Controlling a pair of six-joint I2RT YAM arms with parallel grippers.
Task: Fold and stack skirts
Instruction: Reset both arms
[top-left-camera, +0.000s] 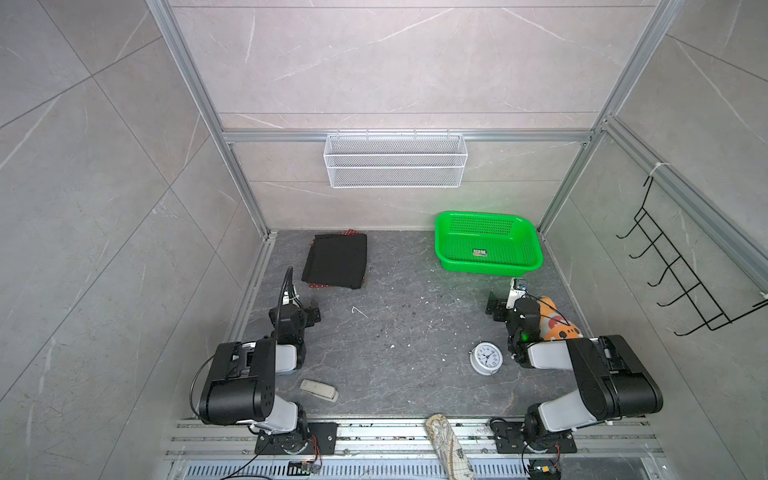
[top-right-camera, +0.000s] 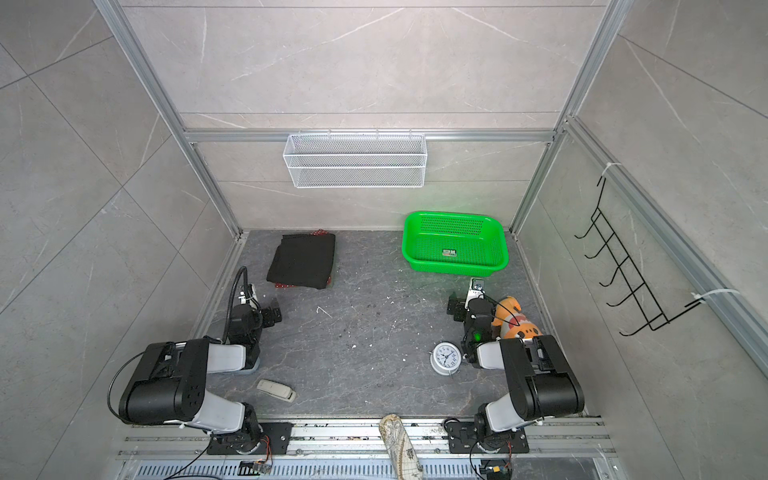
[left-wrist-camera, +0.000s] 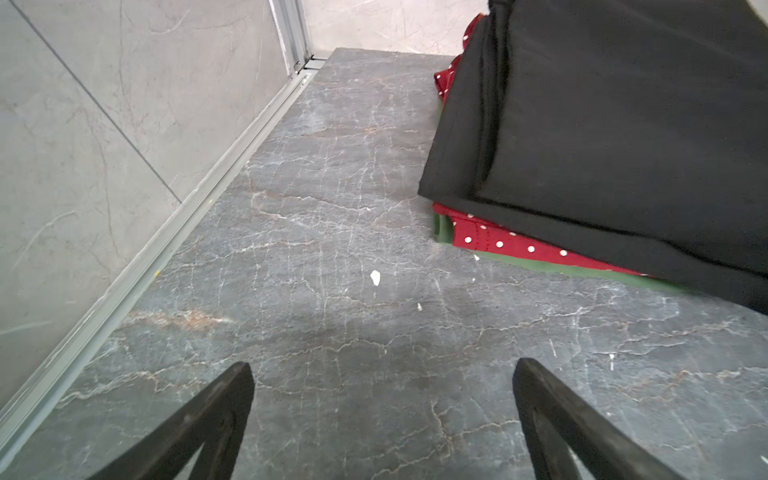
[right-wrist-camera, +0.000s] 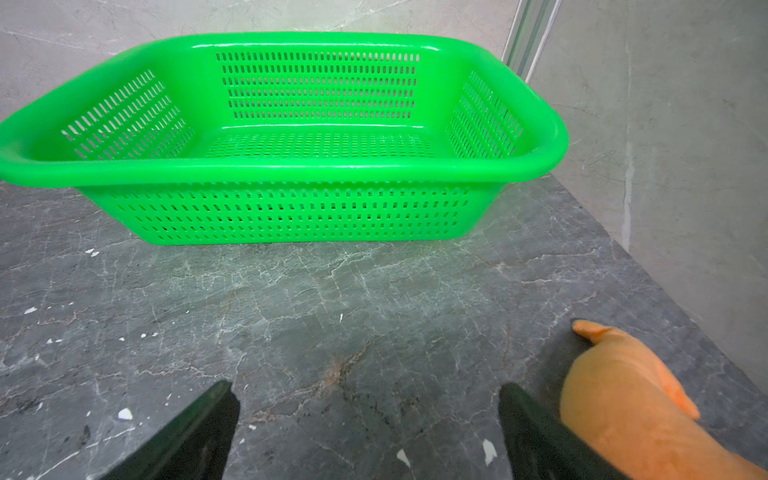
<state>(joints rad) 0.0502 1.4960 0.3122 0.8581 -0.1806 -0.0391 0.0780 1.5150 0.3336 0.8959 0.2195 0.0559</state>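
Observation:
The skirts lie folded in one stack at the back left of the table. The black skirt (top-left-camera: 336, 261) (top-right-camera: 302, 261) (left-wrist-camera: 602, 124) is on top. Under it the red polka-dot skirt (left-wrist-camera: 498, 241) shows at the edges. The olive green skirt (left-wrist-camera: 443, 229) is at the bottom, only a thin edge visible. My left gripper (top-left-camera: 314, 312) (top-right-camera: 274, 313) (left-wrist-camera: 383, 365) hovers open in front of the stack, touching nothing. Over at the right, my right gripper (top-left-camera: 495, 309) (top-right-camera: 455, 309) (right-wrist-camera: 365, 386) is also open, over bare table in front of the green basket.
A green plastic basket (top-left-camera: 490, 266) (right-wrist-camera: 291, 168) stands at the back right. An orange plush fish (top-left-camera: 557, 322) (right-wrist-camera: 623, 399) lies beside the right gripper. An alarm clock (top-left-camera: 486, 357), a beige remote (top-left-camera: 319, 390) and a patterned cloth roll (top-left-camera: 446, 444) lie near the front.

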